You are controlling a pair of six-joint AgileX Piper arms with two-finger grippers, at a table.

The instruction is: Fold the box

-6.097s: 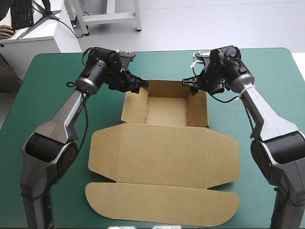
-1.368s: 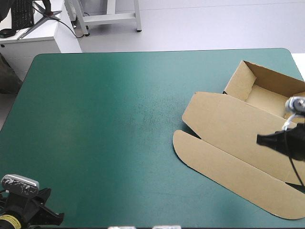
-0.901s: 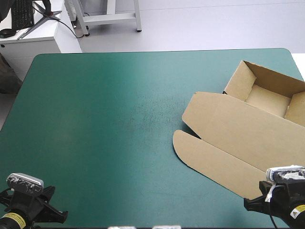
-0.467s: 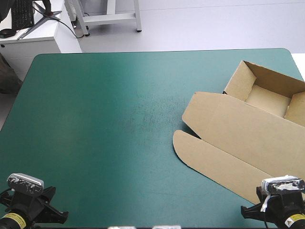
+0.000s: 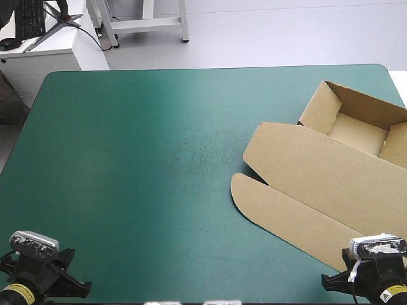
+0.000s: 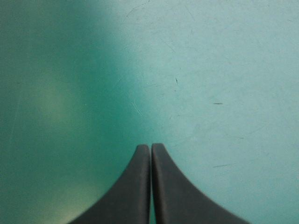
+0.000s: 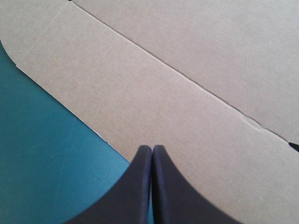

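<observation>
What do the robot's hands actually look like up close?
The left end effector and the right end effector look alike. Each has two broad black fingers, smooth and curved like fins, wide at the base and narrowing to a tip. Seen from the high view, the black body behind each carries a small yellow label.

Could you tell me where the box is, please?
In the high view the box lies at the table's right side, tray farthest, flat lid reaching toward the right hand.

no legible text, no readable labels
</observation>
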